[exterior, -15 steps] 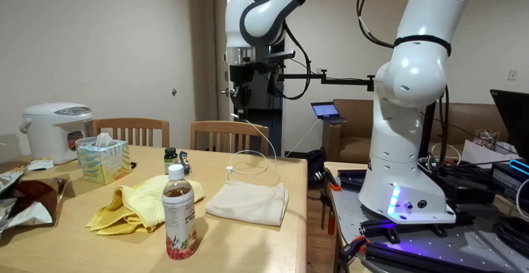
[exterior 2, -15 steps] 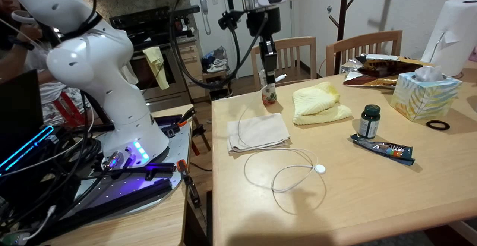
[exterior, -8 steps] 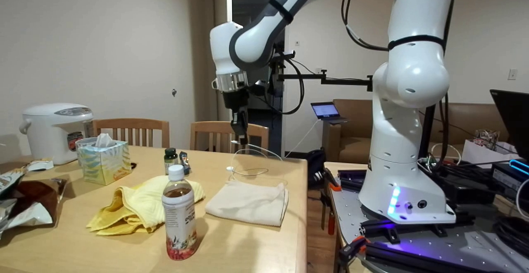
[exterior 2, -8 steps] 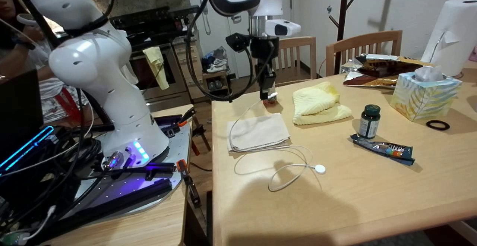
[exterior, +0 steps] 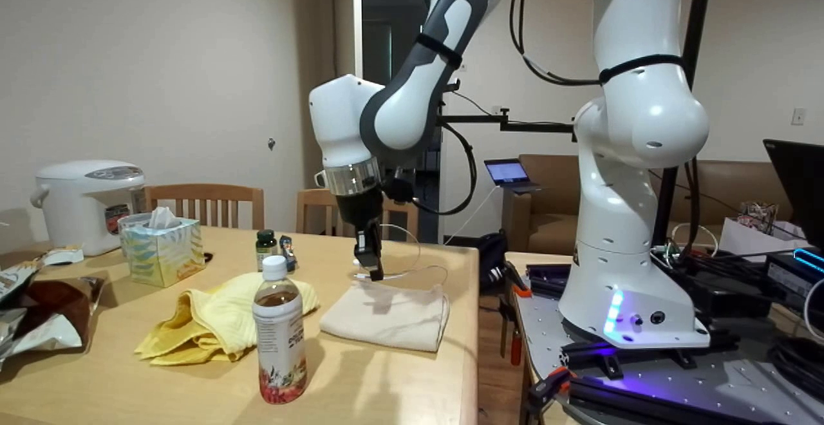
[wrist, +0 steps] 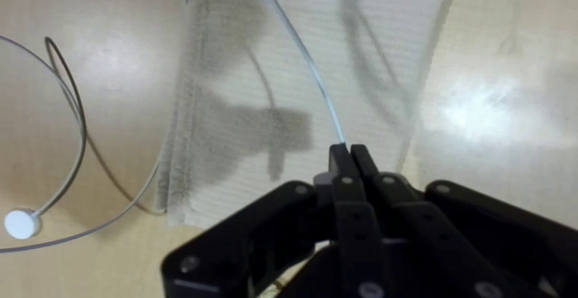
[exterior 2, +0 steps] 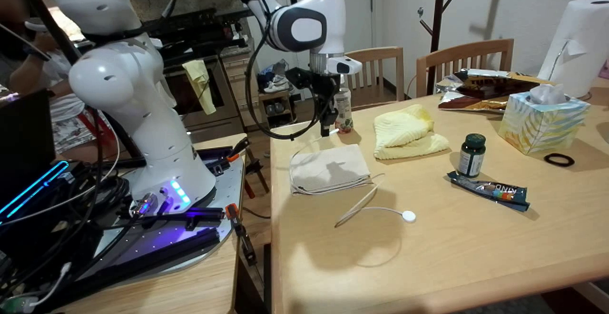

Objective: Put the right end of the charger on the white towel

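Note:
My gripper [exterior: 373, 273] is shut on the white charger cable near its plug end, above the white towel [exterior: 386, 322]. The gripper also shows in an exterior view [exterior 2: 326, 131] and in the wrist view [wrist: 352, 148]. The plug end [exterior 2: 334, 131] sticks out past the fingertips; in the wrist view the fingers hide it. The charger cable [wrist: 311, 61] runs from the fingertips over the towel [wrist: 235, 198]. The charger's round white disc [exterior 2: 408, 216] lies on the table beyond the towel [exterior 2: 328, 161], and shows in the wrist view [wrist: 21, 224].
A drink bottle [exterior: 280, 341] stands near the white towel, and a yellow towel [exterior 2: 404, 133] lies beside it. A green-capped bottle [exterior 2: 472, 154], a snack bar [exterior 2: 490, 190], a black ring [exterior 2: 559, 159] and a tissue box [exterior 2: 537, 123] are farther along the table.
The gripper has come down from high up to just above the white towel, carrying the plug end. The cable loops have shifted; the disc has stayed in place.

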### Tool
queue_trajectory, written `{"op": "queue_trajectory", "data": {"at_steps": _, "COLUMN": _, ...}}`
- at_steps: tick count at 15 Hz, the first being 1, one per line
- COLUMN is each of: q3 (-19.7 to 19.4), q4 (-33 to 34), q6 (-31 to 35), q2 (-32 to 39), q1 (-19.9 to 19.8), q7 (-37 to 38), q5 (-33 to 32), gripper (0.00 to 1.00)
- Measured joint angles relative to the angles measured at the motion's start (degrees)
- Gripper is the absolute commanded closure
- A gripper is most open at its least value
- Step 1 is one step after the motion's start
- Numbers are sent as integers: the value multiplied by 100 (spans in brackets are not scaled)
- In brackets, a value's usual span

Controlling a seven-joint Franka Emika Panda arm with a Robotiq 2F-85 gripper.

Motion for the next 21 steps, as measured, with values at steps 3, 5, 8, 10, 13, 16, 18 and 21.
{"op": "queue_trajectory", "data": {"at_steps": 3, "q3": 94, "q4": -87, "q6": 489, "q2": 238, "q1": 194, "q7": 193, "q5": 12, "gripper": 99}}
{"op": "queue_trajectory", "data": {"at_steps": 5, "q3": 107, "q4": -112, "q6": 801, "q2": 377, "q1": 286, "q7": 301, "q5": 21, "gripper": 99}}
{"op": "queue_trajectory", "data": {"at_steps": 8, "q3": 109, "q4": -112, "q6": 1069, "q2": 551, "q1": 363, "q7": 326, "q5": 34, "gripper": 99}}
{"op": "queue_trajectory", "data": {"at_steps": 10, "q3": 110, "q4": -111, "q6": 1149, "q2": 661, "q1": 408, "q7": 328, "q5": 34, "gripper": 99}}
{"op": "queue_trajectory", "data": {"at_steps": 13, "q3": 108, "q4": -94, "q6": 1209, "q2": 842, "q1": 477, "q7": 366, "q5": 34, "gripper": 99}}
{"op": "queue_trajectory", "data": {"at_steps": 16, "q3": 97, "q4": -47, "q6": 1221, "q2": 1044, "q1": 540, "q7": 376, "q5": 34, "gripper": 99}}
{"op": "queue_trajectory", "data": {"at_steps": 18, "q3": 93, "q4": -7, "q6": 1224, "q2": 1173, "q1": 560, "q7": 380, "q5": 34, "gripper": 71}}
{"op": "queue_trajectory", "data": {"at_steps": 21, "q3": 82, "q4": 63, "q6": 1242, "q2": 1343, "q1": 578, "q7": 388, "q5": 39, "gripper": 54}}
